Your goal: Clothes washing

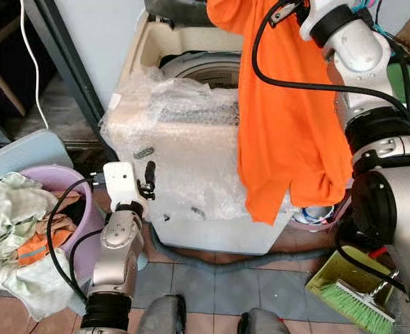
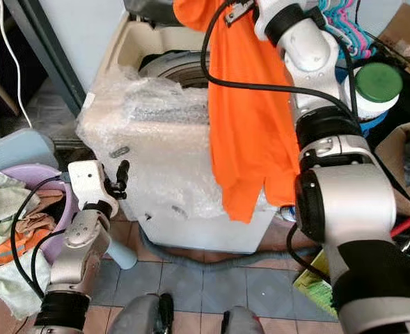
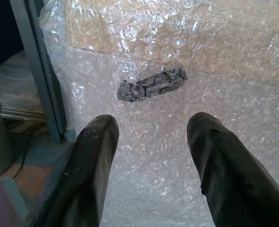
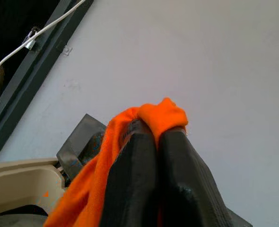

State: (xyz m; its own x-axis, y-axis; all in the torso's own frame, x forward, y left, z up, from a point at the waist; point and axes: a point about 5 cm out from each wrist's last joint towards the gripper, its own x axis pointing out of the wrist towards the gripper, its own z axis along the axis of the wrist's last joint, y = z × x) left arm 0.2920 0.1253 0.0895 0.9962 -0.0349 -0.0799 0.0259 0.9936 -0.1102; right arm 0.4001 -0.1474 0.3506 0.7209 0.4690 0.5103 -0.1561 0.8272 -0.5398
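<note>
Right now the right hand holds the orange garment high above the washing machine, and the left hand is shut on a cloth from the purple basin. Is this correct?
Not quite. The left hand is open and holds nothing; the left wrist view shows its fingers apart before the bubble wrap. The rest stands: the right hand grips the orange garment above the washing machine.

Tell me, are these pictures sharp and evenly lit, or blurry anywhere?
Eye views: sharp, daylit, with glare on the bubble wrap. Left wrist view: fingers slightly soft, wrap glinting. Right wrist view: end effector and orange shirt soft, close to the lens; wall evenly lit.
</note>
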